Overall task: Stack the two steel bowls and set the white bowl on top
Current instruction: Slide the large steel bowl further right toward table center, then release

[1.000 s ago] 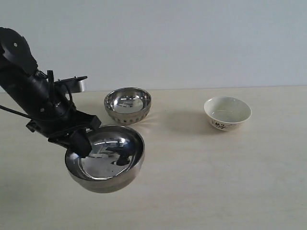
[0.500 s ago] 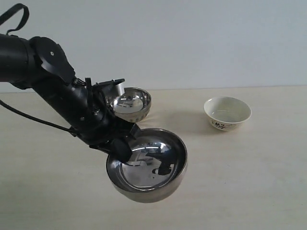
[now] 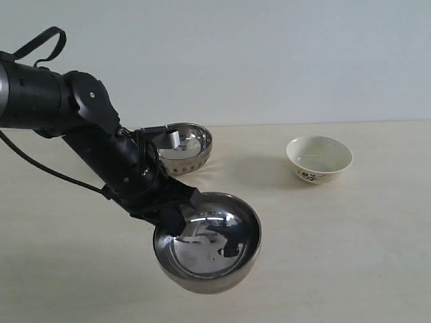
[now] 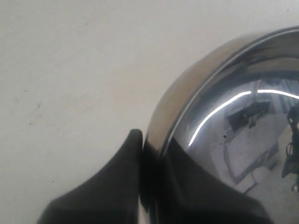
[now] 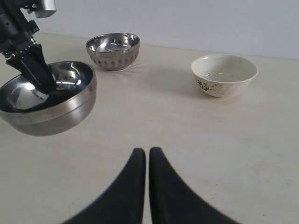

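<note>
My left gripper point(image 3: 176, 222) is shut on the rim of the plain steel bowl point(image 3: 215, 250), which hangs tilted above the table near its front. In the left wrist view one black finger point(image 4: 122, 173) presses the outside of that bowl's rim point(image 4: 187, 107). The dimpled steel bowl point(image 3: 183, 148) stands at the back left, partly behind the left arm. Standing alone at the back right is the white bowl point(image 3: 319, 158) with its dark floral print. My right gripper point(image 5: 147, 151) is shut on nothing, low over the table and out of the exterior view.
The pale table point(image 3: 337, 256) reaches to a grey-white wall behind. The left arm point(image 3: 101, 148) slants from the upper left across the dimpled bowl's front. The right wrist view shows the held bowl point(image 5: 46, 100), the dimpled bowl point(image 5: 113, 50) and the white bowl point(image 5: 224, 74).
The left arm has carried the plain steel bowl rightward from the left front toward the table's middle; over the last half second it has dropped slightly. The other bowls have not moved.
</note>
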Controlling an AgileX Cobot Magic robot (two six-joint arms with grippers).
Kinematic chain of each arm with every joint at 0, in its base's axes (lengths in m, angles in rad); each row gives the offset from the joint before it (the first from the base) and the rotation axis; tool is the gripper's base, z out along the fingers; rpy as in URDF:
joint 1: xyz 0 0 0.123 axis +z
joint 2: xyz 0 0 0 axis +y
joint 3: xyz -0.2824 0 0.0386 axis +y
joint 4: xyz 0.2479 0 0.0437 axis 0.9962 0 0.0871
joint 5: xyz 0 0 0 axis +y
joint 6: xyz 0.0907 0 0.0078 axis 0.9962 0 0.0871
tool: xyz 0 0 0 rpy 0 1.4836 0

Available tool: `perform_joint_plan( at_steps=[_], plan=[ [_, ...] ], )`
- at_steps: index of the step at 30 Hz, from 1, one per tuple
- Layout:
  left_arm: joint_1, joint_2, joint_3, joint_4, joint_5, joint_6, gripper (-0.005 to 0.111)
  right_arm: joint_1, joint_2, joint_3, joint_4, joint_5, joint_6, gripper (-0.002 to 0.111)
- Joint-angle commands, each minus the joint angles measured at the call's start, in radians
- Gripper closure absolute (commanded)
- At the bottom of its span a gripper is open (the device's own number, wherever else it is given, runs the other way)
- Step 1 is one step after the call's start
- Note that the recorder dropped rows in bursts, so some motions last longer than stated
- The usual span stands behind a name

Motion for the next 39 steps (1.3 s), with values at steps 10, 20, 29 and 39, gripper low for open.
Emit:
perform_joint_plan(
  at_steps=[10, 20, 29, 39],
  plan=[
    [-0.024, 0.045, -0.002, -0.002, -0.042, -0.05, 0.103, -0.006, -0.005, 0.0, -0.005, -0.005, -0.004, 0.108],
    [-0.024, 0.068, -0.002, -0.013, -0.091, -0.055, 0.103, -0.006, -0.005, 0.0, -0.005, -0.005, -0.004, 0.108],
    [-0.024, 0.068, -0.002, -0.04, -0.103, -0.07, 0.103, -0.006, -0.005, 0.0, -0.005, -0.005, -0.004, 0.108],
    [0.0, 0.11, -0.16, -0.036, -0.015, -0.148, 0.103, -0.006, -0.005, 0.0, -0.005, -0.005, -0.004, 0.108]
  ],
)
